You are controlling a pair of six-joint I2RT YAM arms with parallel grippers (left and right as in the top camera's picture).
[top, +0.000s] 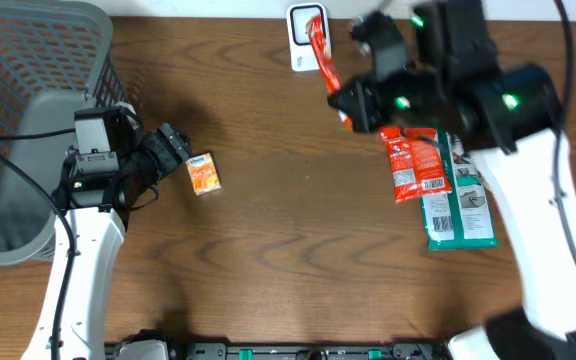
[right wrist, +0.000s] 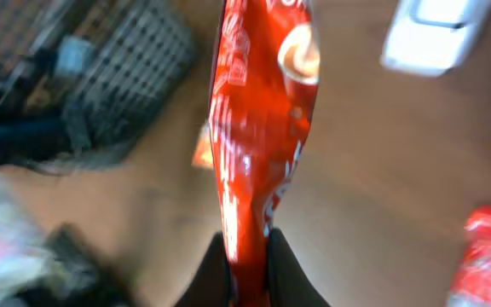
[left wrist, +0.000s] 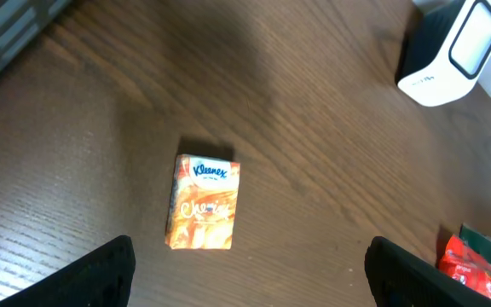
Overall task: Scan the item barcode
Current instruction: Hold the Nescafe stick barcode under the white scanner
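While the right gripper (right wrist: 247,273) grasps the red packet (right wrist: 262,128) in its jaws, the barcode should squarely face the scanner (left wrist: 446,51); left gripper (left wrist: 250,269) jaws released.

Left arm (top: 86,262) and right arm (top: 543,215): white lower links, black joints, thin black cables (top: 569,70) alongside. 3 green lights (top: 509,101) dot the right one. The left gripper (left wrist: 254,266) has blunt black fingers (left wrist: 101,275).

The small orange tissue pack (left wrist: 203,203) bears the brand name "Kleenex" at its top end. The lettering on the red snack bag (right wrist: 258,128) is too blurred to read.
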